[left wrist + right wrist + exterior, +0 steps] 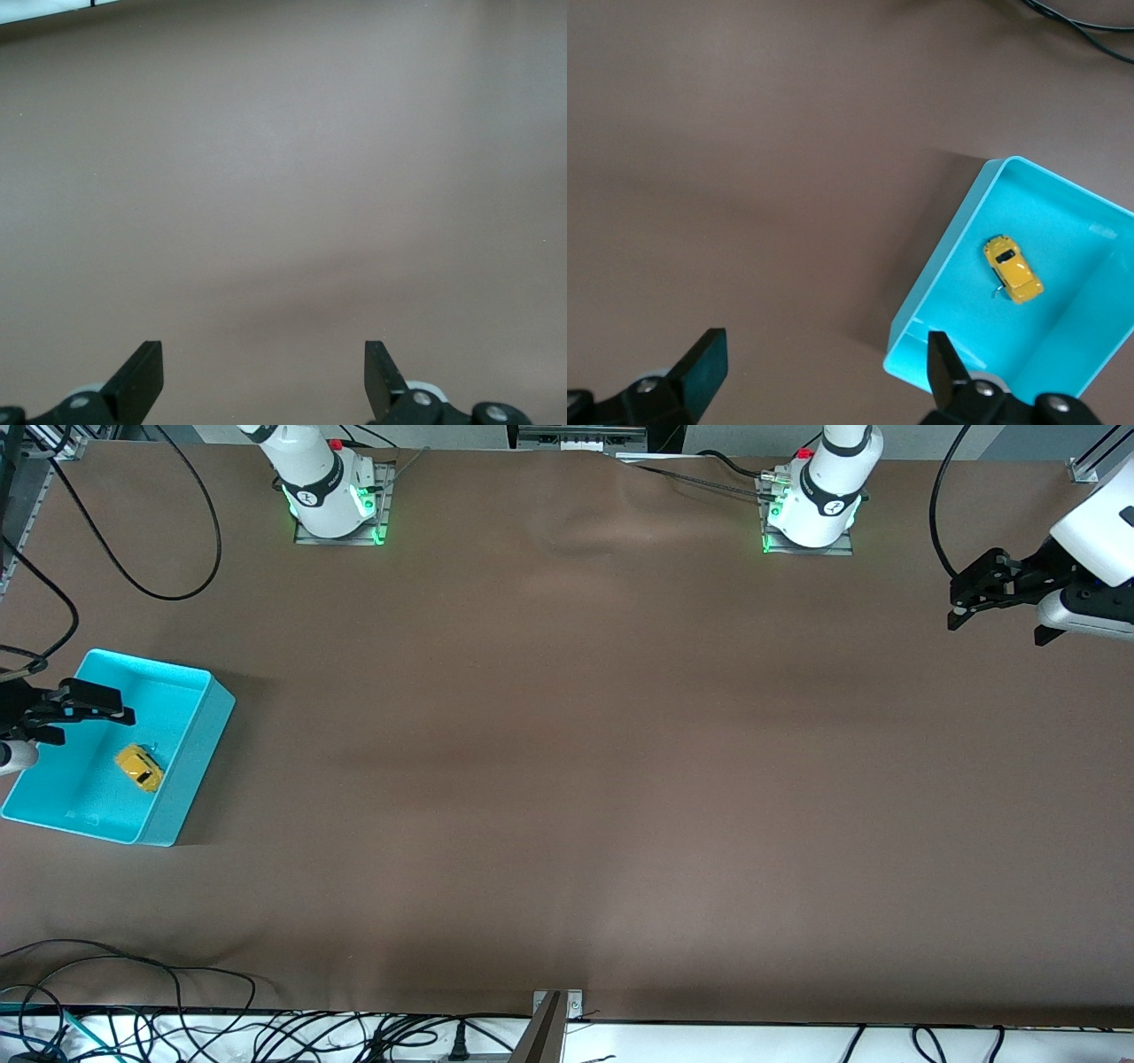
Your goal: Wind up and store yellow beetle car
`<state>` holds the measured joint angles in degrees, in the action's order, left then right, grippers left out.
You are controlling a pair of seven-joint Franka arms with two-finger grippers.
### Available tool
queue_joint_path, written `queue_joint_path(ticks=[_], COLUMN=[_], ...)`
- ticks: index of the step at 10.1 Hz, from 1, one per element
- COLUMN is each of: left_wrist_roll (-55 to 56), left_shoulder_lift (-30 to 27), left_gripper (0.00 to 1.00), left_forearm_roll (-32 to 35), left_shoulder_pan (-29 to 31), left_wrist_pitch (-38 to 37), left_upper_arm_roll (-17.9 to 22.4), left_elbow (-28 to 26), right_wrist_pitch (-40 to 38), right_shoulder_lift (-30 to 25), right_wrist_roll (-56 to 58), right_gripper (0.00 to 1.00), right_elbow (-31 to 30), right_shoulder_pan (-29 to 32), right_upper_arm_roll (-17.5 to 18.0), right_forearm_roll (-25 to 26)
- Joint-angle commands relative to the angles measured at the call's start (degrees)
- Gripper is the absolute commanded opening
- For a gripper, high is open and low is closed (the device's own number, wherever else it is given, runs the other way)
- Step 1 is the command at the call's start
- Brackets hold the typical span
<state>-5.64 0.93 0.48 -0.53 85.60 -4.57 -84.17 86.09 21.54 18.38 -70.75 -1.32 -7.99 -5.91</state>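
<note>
The yellow beetle car (pixel 139 768) lies inside the turquoise bin (pixel 190 771) at the right arm's end of the table. The right gripper (pixel 93 701) hangs over the bin, fingers spread wide, empty. The left gripper (pixel 959 607) waits over the table's other end, likewise wide open and empty.

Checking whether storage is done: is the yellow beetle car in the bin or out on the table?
In. The yellow beetle car rests on the floor of the turquoise bin, wheels down, walls all around it.
</note>
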Motion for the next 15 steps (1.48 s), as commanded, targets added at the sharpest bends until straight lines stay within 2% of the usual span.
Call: queue_joint_path(ticks=[1, 5, 7, 8, 10, 15], left_wrist_roll=[0.71, 0.54, 0.54, 0.36, 0.80, 1.42], left_shoulder_lift=[0.65, 0.65, 0.56, 0.56, 0.12, -0.05], left_gripper=[1.00, 1.00, 1.00, 1.00, 1.00, 1.00], left_forearm_roll=[1.10, 1.19, 1.37, 1.54, 1.54, 1.02], left_shoulder_pan=[-0.18, -0.18, -0.18, -0.26, -0.09, 0.53], left_wrist_pitch=[-0.52, -0.61, -0.61, -0.52, -0.61, -0.96], left_upper_arm_roll=[-0.08, 0.00, -0.17, -0.52, -2.01, -1.58], left_elbow=[1.64, 1.64, 1.64, 1.72, 1.72, 1.64], right_wrist_pitch=[-2.58, -4.53, -3.83, -2.87, 4.05, 1.63], right_shoulder_lift=[-3.60, -7.11, -9.83, -12.63, -19.75, -21.71], right_wrist_roll=[-7.72, -12.28, -17.04, -18.71, -18.91, -18.91], right_gripper=[1.00, 1.00, 1.00, 1.00, 1.00, 1.00], right_elbow=[-1.32, -1.93, -4.20, -7.96, -18.76, -18.46], right_shoulder_pan=[-1.67, -2.64, -0.19, 2.35, 8.85, 9.23], right_upper_arm_roll=[-0.01, 0.77, 5.59, 8.92, 15.69, 16.25], right_forearm_roll=[0.28, 1.33, 2.56, 4.22, 4.41, 4.94])
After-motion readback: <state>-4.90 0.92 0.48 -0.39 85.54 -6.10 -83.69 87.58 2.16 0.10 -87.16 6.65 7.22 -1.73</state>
